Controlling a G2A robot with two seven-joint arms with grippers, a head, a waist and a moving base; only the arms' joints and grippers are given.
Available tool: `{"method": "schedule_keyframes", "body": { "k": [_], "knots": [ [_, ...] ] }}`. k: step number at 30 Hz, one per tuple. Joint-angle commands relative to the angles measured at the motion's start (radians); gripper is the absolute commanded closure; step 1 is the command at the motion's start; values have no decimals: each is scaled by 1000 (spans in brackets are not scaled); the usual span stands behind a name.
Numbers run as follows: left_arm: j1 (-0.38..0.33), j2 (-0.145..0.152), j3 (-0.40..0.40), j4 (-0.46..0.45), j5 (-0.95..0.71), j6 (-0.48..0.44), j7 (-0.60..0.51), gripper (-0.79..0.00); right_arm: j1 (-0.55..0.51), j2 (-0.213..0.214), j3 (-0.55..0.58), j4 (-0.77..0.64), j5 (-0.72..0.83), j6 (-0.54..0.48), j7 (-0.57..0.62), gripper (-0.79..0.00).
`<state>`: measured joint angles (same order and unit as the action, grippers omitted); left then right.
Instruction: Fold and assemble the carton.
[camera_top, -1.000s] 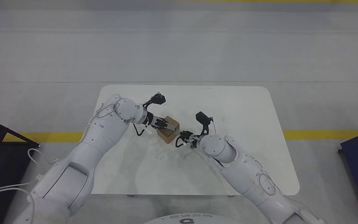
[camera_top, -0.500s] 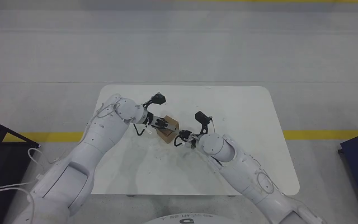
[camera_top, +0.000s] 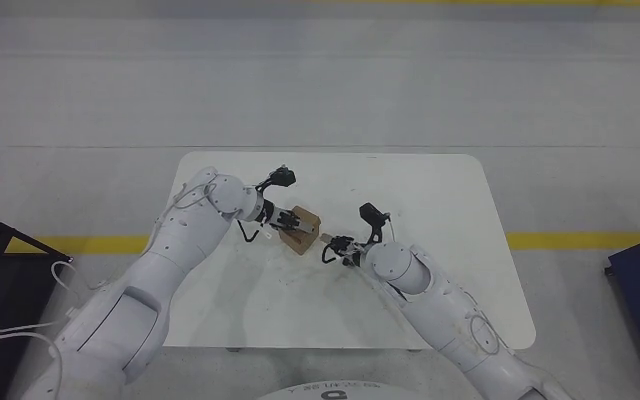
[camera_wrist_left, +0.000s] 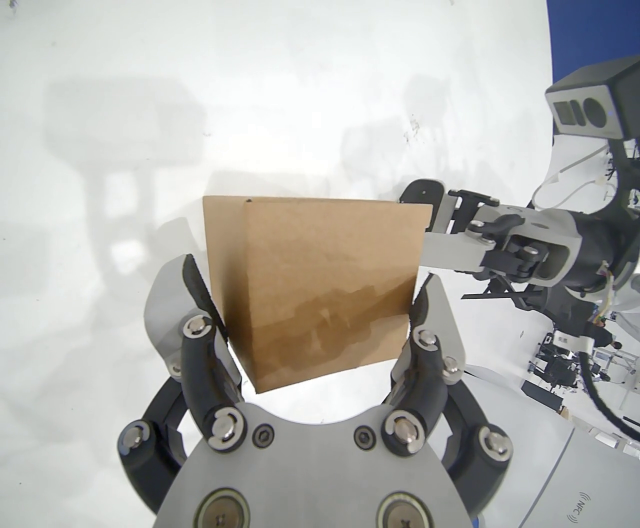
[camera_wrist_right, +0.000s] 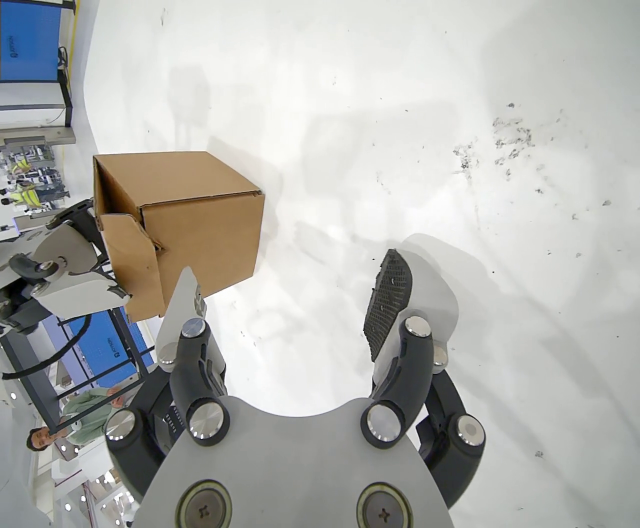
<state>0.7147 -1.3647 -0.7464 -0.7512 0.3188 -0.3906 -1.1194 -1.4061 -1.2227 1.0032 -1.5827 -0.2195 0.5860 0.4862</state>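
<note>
**Brown carton held between two arms**

The small brown carton (camera_top: 300, 229) is near the middle of the white desk (camera_top: 440, 190), a bit to the left. The left end effector (camera_wrist_left: 310, 295) pinches it, with one finger on each side. The right end effector (camera_wrist_right: 287, 295) is just beside the carton's right side. Its fingers (camera_wrist_right: 390, 295) are spread wide with nothing between them. One of them is right by a loose flap (camera_wrist_right: 132, 260) at the carton's open end. I cannot tell if it touches. Dark smudges (camera_wrist_right: 500, 140) mark the desk nearby.
</note>
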Motion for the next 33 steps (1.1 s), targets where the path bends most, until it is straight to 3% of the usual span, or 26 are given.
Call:
{"method": "schedule_keyframes", "body": {
  "k": [1, 4, 10, 12, 15, 16, 23, 33],
  "knots": [
    [0, 0, 0, -2, 0, -4, 2, -711, -5, 0, 4, -6, 7, -19, -5, -711],
    [1, 3, -4, -5, -2, -14, 5, -717, -19, 0, 15, -20, 22, -56, -24, -745],
    [6, 13, -20, -8, -10, -30, 7, -711, -129, 16, 81, -89, 52, -252, -77, -696],
    [9, 15, -25, -10, -15, -36, 10, -717, -147, 20, 97, -99, 56, -282, -73, -619],
    [14, 23, -42, -12, -32, -65, 12, -739, -154, 23, 115, -102, 74, -302, -57, -391],
    [16, 26, -48, -12, -36, -72, 12, -742, -152, 23, 117, -100, 79, -303, -49, -379],
    [30, 41, -64, -29, -38, -71, 2, -748, -44, 8, 63, -38, 92, -240, 1, -382],
    [20, 33, -42, -28, -41, -54, -10, -736, 53, -16, -7, 39, 107, -184, 0, -385]
  ]
}}
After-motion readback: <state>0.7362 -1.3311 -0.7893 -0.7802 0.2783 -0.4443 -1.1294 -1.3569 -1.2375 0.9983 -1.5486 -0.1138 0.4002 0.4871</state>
